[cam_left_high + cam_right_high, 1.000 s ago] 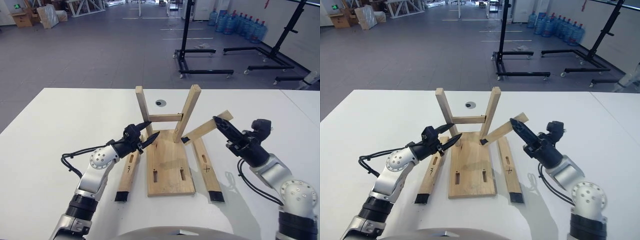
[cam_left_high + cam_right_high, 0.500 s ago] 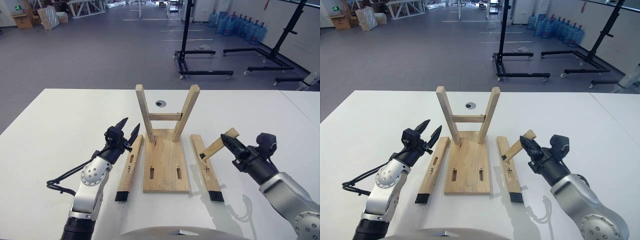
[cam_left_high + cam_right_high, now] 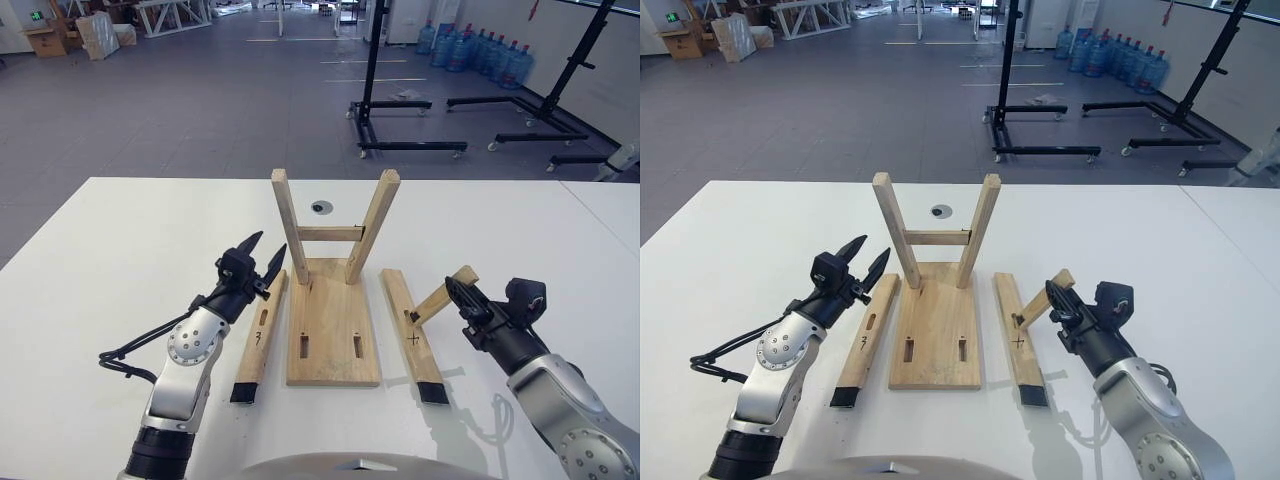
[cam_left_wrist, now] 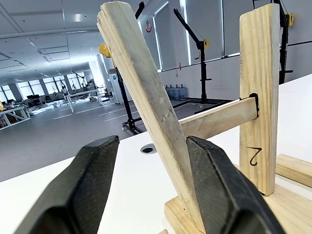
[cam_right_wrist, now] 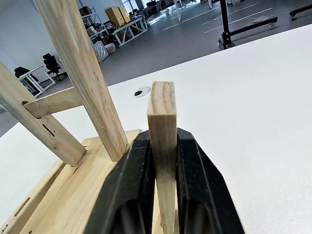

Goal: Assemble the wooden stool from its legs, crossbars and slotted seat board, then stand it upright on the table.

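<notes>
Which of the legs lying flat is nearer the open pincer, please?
The leg left of the seat board: the open left pincer is at its far end. The other leg lies by the right pincer, shut on a crossbar.

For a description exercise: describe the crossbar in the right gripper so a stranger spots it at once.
On the white table, right of the flat seat board, lies a leg. The crossbar slants up from it, clamped in the right gripper; the other crossbar joins two upright legs.
</notes>
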